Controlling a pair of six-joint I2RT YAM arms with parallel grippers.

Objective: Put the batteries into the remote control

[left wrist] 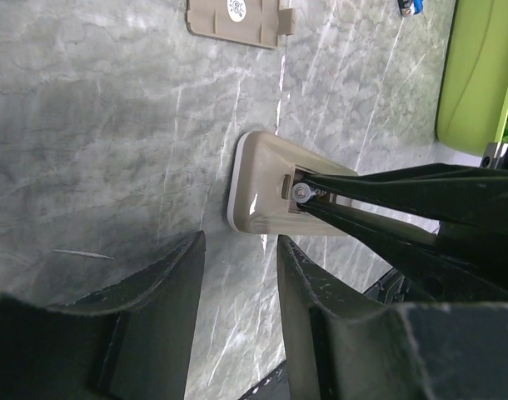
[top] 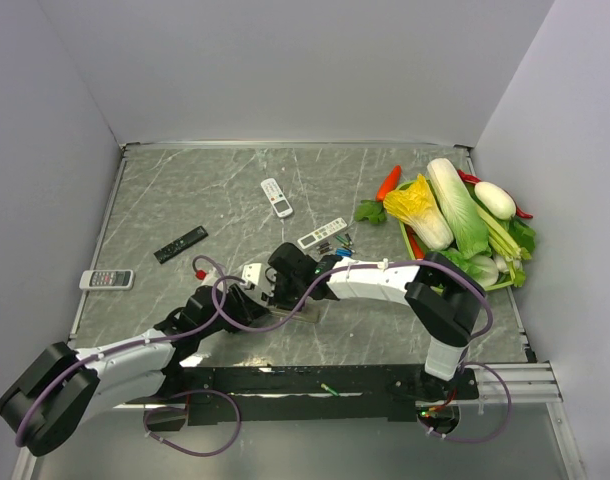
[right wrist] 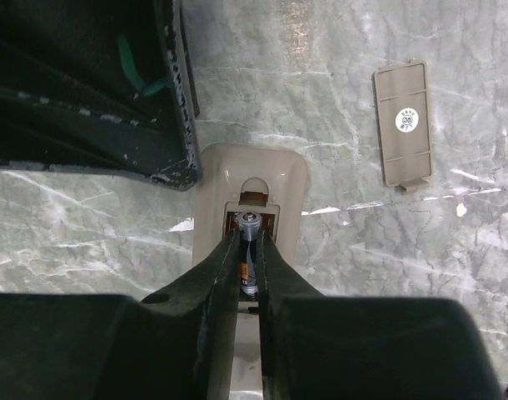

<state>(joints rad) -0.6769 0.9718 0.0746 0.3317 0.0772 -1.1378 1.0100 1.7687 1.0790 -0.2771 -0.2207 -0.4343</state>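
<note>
Soft, even overhead light leaves only faint shadows on the table. In both wrist views pale glare streaks the marble, and the near foreground blurs dark.

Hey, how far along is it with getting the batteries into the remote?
Done: the cover is off, lying beside the remote control, bay facing up. In hand: the right gripper holds one battery in the bay. Left: releasing it, probably adding another from the spare batteries, then refitting the cover.
</note>
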